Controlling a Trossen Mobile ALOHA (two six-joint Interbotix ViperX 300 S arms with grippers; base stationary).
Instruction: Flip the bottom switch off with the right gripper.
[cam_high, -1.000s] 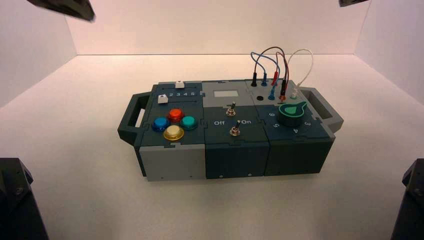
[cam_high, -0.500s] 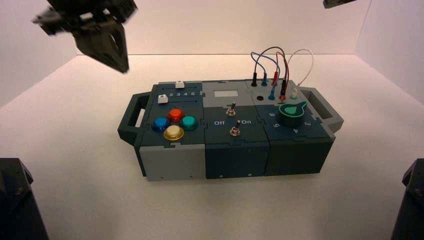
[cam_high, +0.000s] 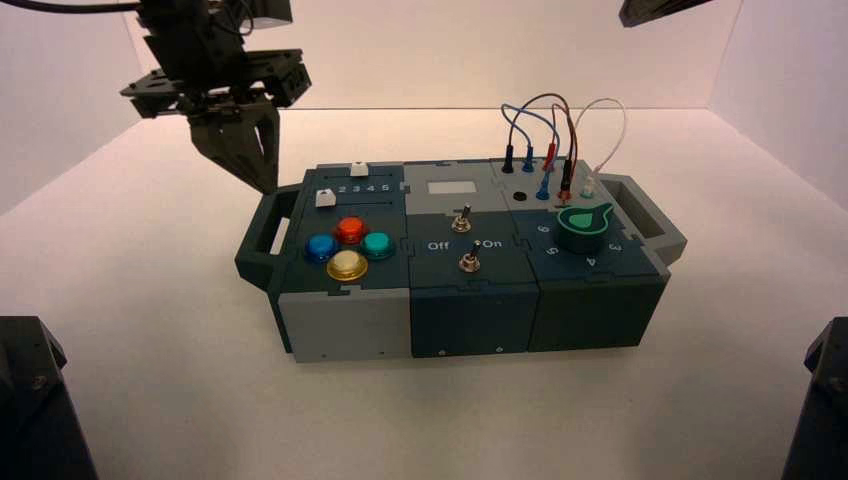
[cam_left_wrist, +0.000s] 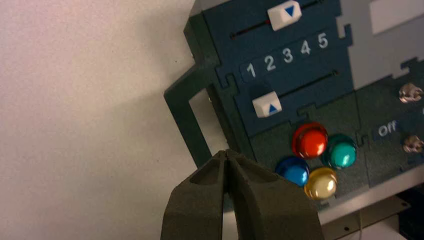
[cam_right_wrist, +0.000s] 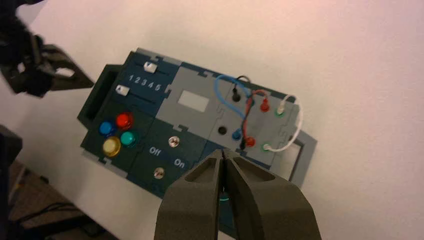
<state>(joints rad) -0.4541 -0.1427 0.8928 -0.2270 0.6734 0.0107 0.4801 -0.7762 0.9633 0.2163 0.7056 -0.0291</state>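
Observation:
The bottom switch is a small silver toggle on the dark teal middle panel, just in front of the "Off" and "On" lettering. It also shows in the right wrist view and at the edge of the left wrist view. My right gripper is shut and empty, high above the box's right part, far from the switch. Only a bit of the right arm shows at the high view's top edge. My left gripper is shut and empty, hanging over the box's left handle.
The twin top switch stands behind the bottom one. Four coloured buttons and two sliders fill the box's left part. A green knob and plugged wires fill its right part.
My left gripper has come down and to the right, from the high view's top left corner to just above the box's left handle. The right arm has moved somewhat left and a little down.

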